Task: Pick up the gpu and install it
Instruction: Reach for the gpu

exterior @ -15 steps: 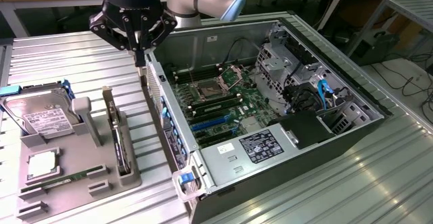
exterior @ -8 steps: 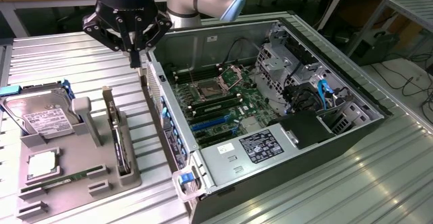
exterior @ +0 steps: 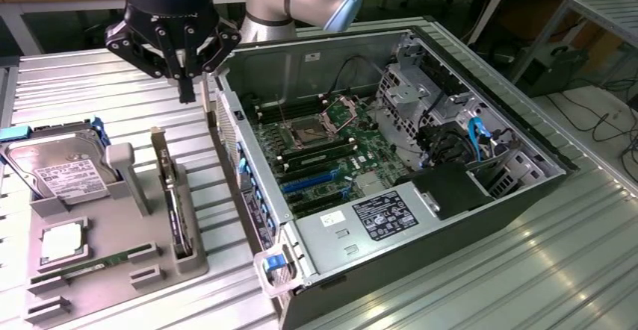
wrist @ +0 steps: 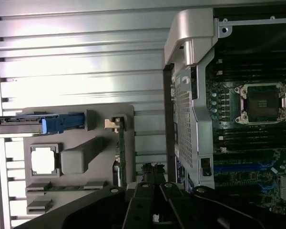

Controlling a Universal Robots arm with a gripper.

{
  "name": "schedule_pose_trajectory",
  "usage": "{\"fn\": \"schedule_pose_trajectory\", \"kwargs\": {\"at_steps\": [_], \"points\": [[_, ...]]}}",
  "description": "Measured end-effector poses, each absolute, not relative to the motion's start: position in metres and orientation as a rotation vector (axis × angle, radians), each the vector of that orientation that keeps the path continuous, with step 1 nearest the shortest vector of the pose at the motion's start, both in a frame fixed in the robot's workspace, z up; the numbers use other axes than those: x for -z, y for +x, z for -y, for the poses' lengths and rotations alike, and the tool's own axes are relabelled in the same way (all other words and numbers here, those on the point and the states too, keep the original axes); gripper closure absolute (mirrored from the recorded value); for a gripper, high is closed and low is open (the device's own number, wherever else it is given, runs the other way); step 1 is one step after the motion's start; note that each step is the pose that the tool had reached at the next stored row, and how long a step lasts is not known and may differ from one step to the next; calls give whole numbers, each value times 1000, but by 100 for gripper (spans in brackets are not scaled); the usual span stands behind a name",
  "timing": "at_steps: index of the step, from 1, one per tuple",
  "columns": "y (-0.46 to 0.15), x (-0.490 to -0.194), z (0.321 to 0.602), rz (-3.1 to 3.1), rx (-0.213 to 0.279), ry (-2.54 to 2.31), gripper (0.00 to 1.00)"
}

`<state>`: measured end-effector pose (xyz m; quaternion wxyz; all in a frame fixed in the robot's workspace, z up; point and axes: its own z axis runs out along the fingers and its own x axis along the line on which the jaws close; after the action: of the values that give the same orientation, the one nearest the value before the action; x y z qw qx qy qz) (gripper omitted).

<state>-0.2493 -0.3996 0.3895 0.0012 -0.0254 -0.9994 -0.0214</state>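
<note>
The gpu (exterior: pixel 172 192) stands on its edge in a slot of the grey holder tray (exterior: pixel 110 285), its silver bracket end toward the back. In the wrist view the gpu (wrist: pixel 121 148) appears edge-on as a thin dark strip with the pale bracket tab at one end. My gripper (exterior: pixel 184 91) hangs above the ribbed metal table, behind the tray and beside the open computer case (exterior: pixel 299 54). Its fingers are shut together with nothing between them. The gripper (wrist: pixel 153 169) sits a short way off the card's end in the wrist view, not touching it.
A silver hard drive (exterior: pixel 62 172) with blue rails, a processor chip (exterior: pixel 62 242) and a green memory stick (exterior: pixel 88 269) share the tray. The motherboard (exterior: pixel 329 151) with blue slots (exterior: pixel 311 186) lies inside the case. Cables and a drive cage (exterior: pixel 419 91) crowd the case's far side.
</note>
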Motion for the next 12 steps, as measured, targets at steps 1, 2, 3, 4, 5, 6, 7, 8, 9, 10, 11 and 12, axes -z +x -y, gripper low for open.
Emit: {"fn": "schedule_pose_trajectory", "kwargs": {"at_steps": [1,2,3,4,5,6,7,8,9,10,11,12], "points": [[-251,-389,400,3137,67,-79,89],[-253,-389,400,3137,67,-78,89],[-254,-389,400,3136,67,-78,89],[-255,-389,400,3136,67,-77,89],[-257,-389,400,3136,67,-77,89],[-258,-389,400,3136,67,-76,89],[-259,-389,400,3136,67,-75,89],[-261,-389,400,3136,67,-75,89],[-262,-389,400,3135,67,-74,89],[-263,-389,401,3135,67,-73,89],[-265,-389,402,3135,67,-73,89],[-266,-389,403,3135,67,-72,89]]}}
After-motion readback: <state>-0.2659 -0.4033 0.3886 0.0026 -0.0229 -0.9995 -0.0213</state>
